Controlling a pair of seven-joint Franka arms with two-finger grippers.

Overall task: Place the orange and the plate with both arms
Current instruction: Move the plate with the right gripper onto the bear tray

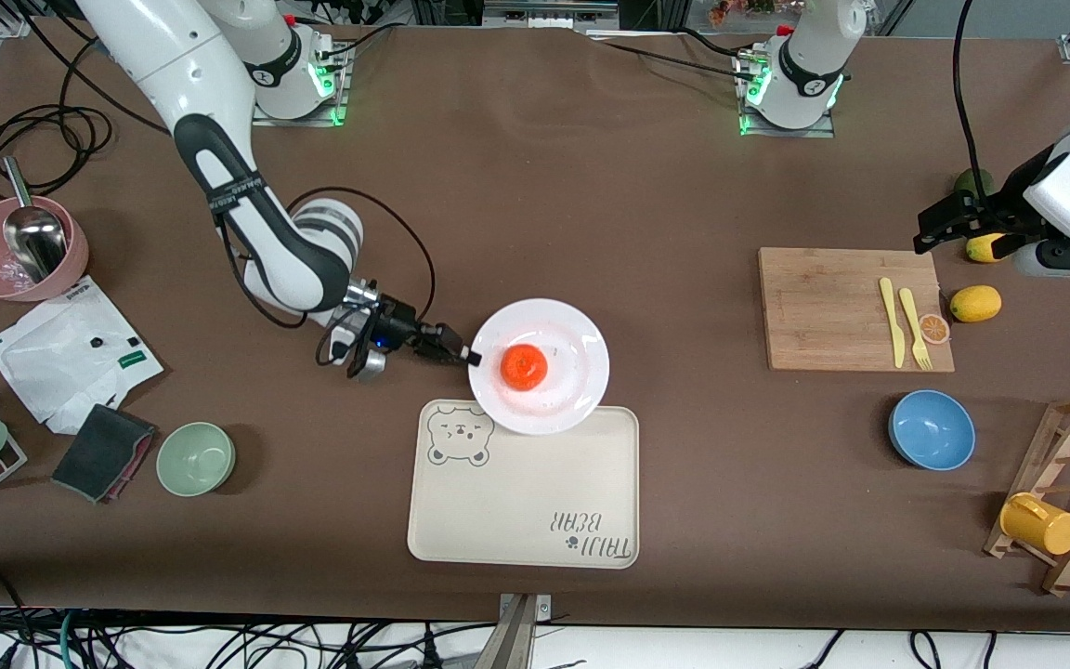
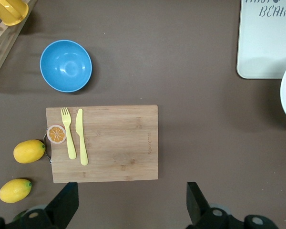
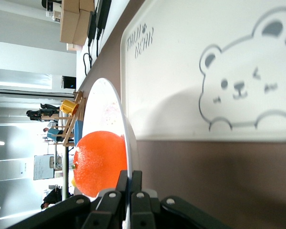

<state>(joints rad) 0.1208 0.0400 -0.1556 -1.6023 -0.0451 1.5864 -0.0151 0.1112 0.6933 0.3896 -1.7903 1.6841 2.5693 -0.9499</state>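
Pinching the rim of the plate [image 1: 540, 365], your right gripper [image 1: 470, 355] has its fingers pressed tight on the edge. The orange [image 1: 524, 366] already sits on the plate, which overlaps the tray [image 1: 526, 502] at its edge farther from the front camera. What looks left: setting the plate down fully. Your left gripper [image 1: 948, 223] waits, spread wide, over the cutting board [image 1: 832, 311].

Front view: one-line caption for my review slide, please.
Right gripper pinches rim of white plate carrying the orange, partly over bear tray.
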